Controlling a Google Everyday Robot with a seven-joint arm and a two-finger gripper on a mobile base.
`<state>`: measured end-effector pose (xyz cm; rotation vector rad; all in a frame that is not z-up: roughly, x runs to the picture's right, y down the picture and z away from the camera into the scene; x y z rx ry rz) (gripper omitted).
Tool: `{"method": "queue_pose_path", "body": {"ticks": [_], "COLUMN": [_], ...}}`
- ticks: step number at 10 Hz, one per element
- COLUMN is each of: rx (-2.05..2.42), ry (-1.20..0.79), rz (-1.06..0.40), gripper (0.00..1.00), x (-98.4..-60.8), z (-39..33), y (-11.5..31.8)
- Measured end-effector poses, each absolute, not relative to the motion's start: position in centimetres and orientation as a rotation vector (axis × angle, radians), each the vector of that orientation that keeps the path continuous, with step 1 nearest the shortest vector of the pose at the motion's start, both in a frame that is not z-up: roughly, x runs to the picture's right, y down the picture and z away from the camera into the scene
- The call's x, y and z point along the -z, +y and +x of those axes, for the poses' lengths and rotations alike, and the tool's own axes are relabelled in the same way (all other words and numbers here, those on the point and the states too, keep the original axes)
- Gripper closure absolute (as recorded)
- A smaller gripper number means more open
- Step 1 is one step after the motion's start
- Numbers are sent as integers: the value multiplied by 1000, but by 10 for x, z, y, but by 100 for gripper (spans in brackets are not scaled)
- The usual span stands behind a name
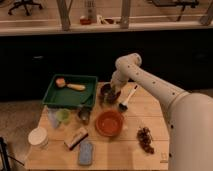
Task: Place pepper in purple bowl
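Note:
My gripper [113, 95] hangs from the white arm that reaches in from the right. It is down at the purple bowl [104, 92], a small, very dark round bowl just right of the green tray, and it is shut. The gripper covers part of the bowl. The pepper is hidden; I cannot make it out in the gripper or in the bowl.
On the wooden table: a green tray [56, 98] holding a brush, an orange bowl [109, 123], a white-handled brush [128, 97], a small dark cup [83, 114], a green cup [62, 115], a white tub [37, 136], a snack bar [75, 137], a blue sponge [85, 152], dark grapes [145, 139].

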<state>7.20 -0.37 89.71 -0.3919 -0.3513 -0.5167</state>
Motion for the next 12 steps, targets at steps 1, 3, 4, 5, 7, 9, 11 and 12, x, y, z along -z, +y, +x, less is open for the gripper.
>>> {"method": "queue_pose_path", "body": {"ticks": [1, 3, 4, 5, 7, 9, 11, 12], "rx": [518, 523, 523, 523, 525, 529, 527, 526], "ry": [-355, -362, -363, -362, -363, -366, -366, -366], "rz": [-399, -411, -416, -423, -432, -443, -449, -451], "gripper": [100, 100, 100, 100, 100, 100, 100, 100], "x": [-898, -900, -901, -902, -904, -907, -908, -909], "z": [70, 64, 62, 62, 59, 55, 55, 55], "y": [-5, -7, -8, -8, -7, -5, -4, -4]}}
